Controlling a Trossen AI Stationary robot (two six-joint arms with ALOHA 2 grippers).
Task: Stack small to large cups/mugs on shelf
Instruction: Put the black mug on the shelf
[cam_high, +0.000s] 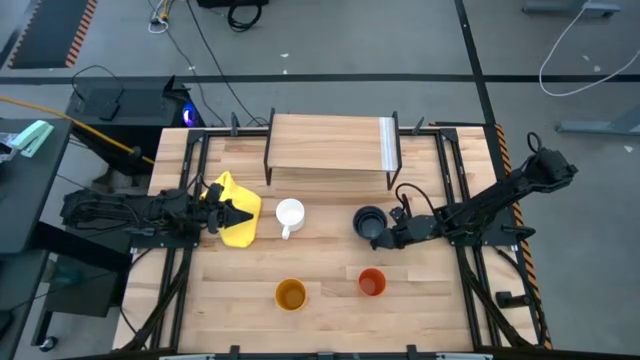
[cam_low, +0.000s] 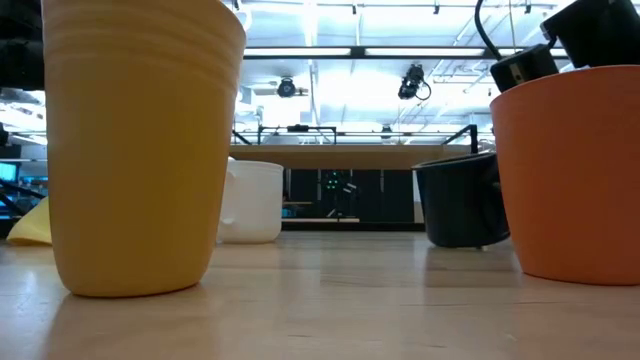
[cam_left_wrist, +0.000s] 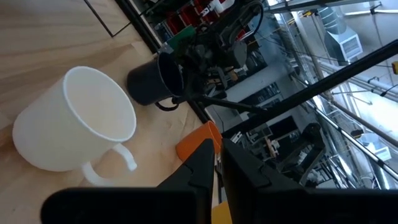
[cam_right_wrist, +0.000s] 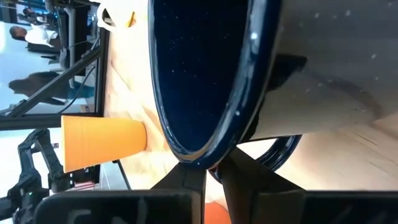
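Note:
The dark navy mug stands on the table in front of the shelf, with my right gripper shut on its rim. The white mug stands upright to its left, handle toward the near edge. The yellow-orange cup and the orange-red cup stand upright nearer the front edge. My left gripper sits at the left over the yellow cloth, shut, with nothing between its fingers. My left gripper has nothing between its two nearly closed fingers. The fingers lie level, pointing toward the table's right. My right gripper pinches the dark mug's rim close to the handle, one finger inside the mug and one finger outside. It comes from the table's right, slanting down. The mug's base is on the table.
The shelf's top is a bare plank with a pale ribbed strip at its right end, on thin black legs. Black rails run along both table sides. Open tabletop lies between the mugs and the two front cups.

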